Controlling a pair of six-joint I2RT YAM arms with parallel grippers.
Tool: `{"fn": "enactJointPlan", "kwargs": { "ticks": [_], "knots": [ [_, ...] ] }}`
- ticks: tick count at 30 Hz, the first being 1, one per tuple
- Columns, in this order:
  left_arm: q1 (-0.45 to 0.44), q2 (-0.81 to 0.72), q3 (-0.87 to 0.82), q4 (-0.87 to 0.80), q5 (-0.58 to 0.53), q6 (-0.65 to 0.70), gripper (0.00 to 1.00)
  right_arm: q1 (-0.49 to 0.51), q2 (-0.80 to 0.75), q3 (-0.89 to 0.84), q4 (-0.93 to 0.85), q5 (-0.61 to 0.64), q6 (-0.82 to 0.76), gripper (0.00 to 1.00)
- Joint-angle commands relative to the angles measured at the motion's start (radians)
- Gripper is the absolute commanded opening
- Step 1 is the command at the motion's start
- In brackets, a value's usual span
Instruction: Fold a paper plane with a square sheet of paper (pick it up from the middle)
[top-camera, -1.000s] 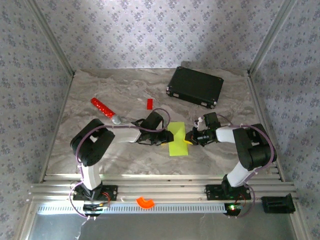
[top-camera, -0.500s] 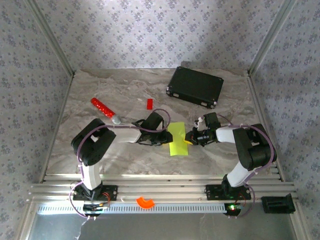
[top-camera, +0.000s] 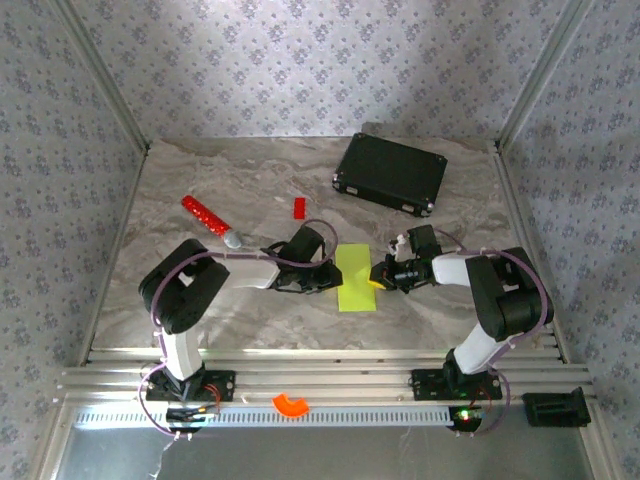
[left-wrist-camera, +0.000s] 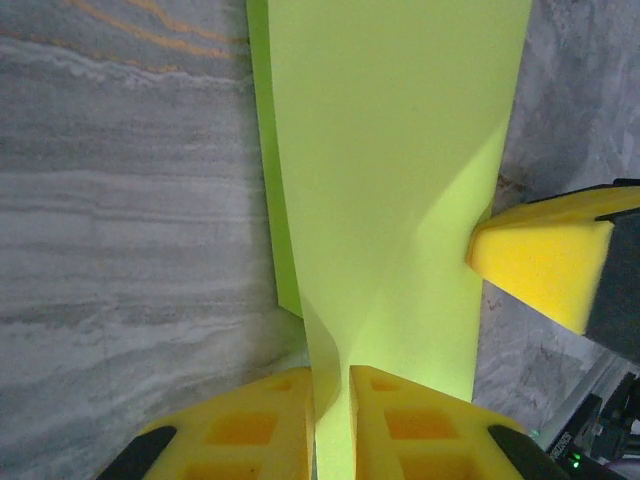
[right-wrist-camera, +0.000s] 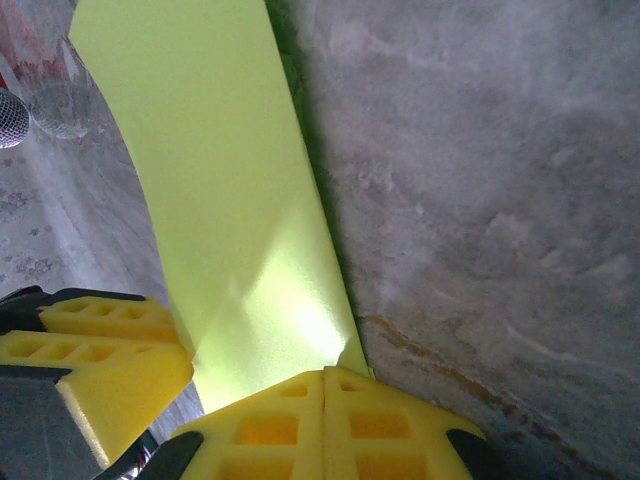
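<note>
Grey marble table (top-camera: 223, 324), lime paper sheet (top-camera: 356, 278) folded lengthwise, narrow two-layer rectangle

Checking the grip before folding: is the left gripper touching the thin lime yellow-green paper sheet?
Touching. The left wrist view shows the lime yellow-green paper sheet running down between the left gripper's yellow fingers, filling the narrow gap between them.

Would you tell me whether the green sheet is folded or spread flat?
Folded: the square sheet of paper is a narrow rectangle from above, and the left wrist view shows a lower layer.
</note>
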Motion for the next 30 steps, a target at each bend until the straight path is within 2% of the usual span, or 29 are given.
{"fn": "enactJointPlan", "kwargs": {
  "ticks": [1,10,13,16,20,22,25,30],
  "knots": [
    [-0.007,-0.043,-0.010,0.026,-0.003,-0.013,0.16,-0.012,0.011,-0.041,-0.050,0.047,0.013,0.09],
    [-0.002,-0.051,-0.040,0.092,0.018,-0.051,0.09,-0.024,-0.023,-0.033,-0.028,0.005,0.007,0.15],
    [0.001,-0.061,-0.046,0.084,0.015,-0.052,0.06,-0.025,-0.059,-0.038,-0.014,-0.012,0.004,0.21],
    [0.011,-0.089,-0.058,0.072,0.017,-0.055,0.06,-0.022,-0.155,-0.048,-0.019,0.005,0.000,0.29],
    [0.038,-0.139,-0.084,0.066,0.072,-0.050,0.07,0.021,-0.331,-0.050,-0.083,0.098,-0.109,0.37],
    [0.054,-0.166,-0.085,0.027,0.096,-0.032,0.07,0.093,-0.414,-0.069,-0.081,0.203,-0.163,0.39],
    [0.081,-0.203,-0.088,-0.028,0.118,-0.014,0.07,0.257,-0.538,-0.118,-0.047,0.429,-0.262,0.40],
    [0.105,-0.229,-0.107,0.017,0.162,-0.038,0.07,0.594,-0.635,-0.205,0.073,0.770,-0.504,0.45]
  ]
}}
